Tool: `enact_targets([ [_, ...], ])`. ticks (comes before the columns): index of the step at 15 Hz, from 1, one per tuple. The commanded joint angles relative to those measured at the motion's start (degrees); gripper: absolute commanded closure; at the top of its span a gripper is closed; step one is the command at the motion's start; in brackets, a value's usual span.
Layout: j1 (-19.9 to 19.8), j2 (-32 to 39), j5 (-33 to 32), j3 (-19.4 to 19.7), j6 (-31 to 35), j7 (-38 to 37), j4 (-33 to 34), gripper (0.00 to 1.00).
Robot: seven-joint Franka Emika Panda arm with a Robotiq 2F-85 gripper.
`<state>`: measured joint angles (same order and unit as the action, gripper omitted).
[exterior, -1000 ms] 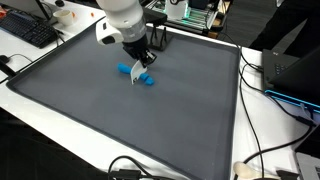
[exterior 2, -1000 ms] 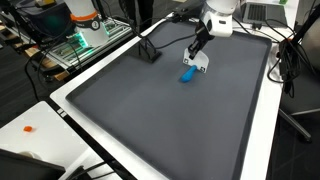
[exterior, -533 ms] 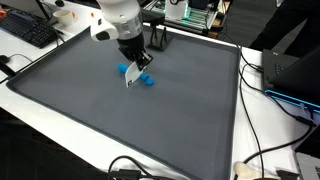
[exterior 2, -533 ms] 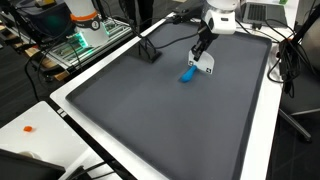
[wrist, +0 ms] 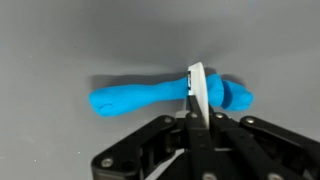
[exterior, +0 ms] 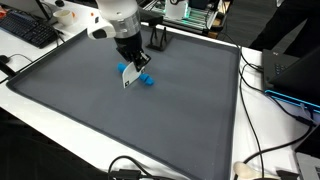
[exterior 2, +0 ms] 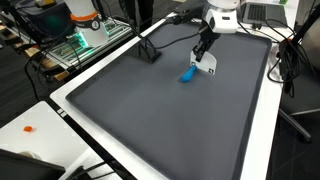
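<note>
In an exterior view, at upper centre, the gripper (exterior: pixel 128 70) was clamped shut on a thin white tab (exterior: pixel 126 79). The blue piece (exterior: pixel 145 80) lay just beside it on the grey mat (exterior: pixel 120 125), not lifted.

In an exterior view, at upper right, the tab (exterior 2: pixel 207 67) hung near the blue piece (exterior 2: pixel 186 74).

In the wrist view, at mid-frame, the tab (wrist: pixel 197 88) crossed the right part of the blue piece (wrist: pixel 135 98); whether they touched was unclear.

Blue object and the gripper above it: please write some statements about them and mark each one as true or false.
1. The gripper is shut on a thin white piece. True.
2. The blue object lies on the grey mat. True.
3. The jaws hold the blue object. False: they hold the white piece, and the blue object lies below it.
4. The blue object is a round ball. False: it is long, with one thicker end.
</note>
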<state>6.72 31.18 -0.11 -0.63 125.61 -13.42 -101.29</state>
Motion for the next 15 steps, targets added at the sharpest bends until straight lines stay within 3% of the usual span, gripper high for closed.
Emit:
enact_targets([
  [1,0.15,-2.34,-0.77,0.42,-0.10,-0.03,-1.91,0.99],
  [15,-0.75,-3.85,-2.72,1.42,-3.21,1.27,-0.88,0.99],
])
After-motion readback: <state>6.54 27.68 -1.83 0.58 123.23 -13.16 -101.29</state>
